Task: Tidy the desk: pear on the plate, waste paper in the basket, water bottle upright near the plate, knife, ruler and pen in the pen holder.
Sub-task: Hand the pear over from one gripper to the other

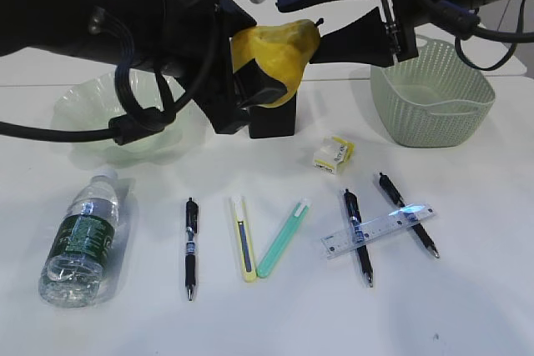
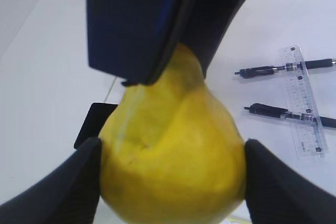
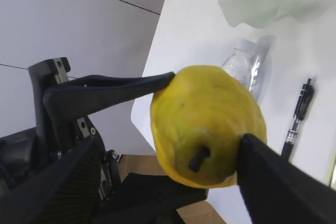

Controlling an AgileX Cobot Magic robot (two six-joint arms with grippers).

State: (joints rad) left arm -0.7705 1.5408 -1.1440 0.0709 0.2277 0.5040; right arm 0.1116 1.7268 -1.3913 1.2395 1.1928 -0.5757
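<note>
The yellow pear (image 1: 279, 52) hangs above the black pen holder (image 1: 274, 121). My left gripper (image 1: 263, 68) is shut on its wide body, a finger on each side (image 2: 172, 177). My right gripper (image 1: 307, 21) is open around the stem end; one finger touches the pear and the other stands apart (image 3: 169, 145). The green glass plate (image 1: 83, 114) sits at the left. In front of it the water bottle (image 1: 83, 235) lies on its side. The waste paper (image 1: 334, 154) lies near the basket (image 1: 434, 93). The ruler (image 1: 380, 229) rests across two pens.
Along the front of the white desk (image 1: 467, 306) lie a black pen (image 1: 190, 248), a yellow knife (image 1: 244, 239), a green knife (image 1: 282, 238) and two more pens (image 1: 359, 235) under the ruler.
</note>
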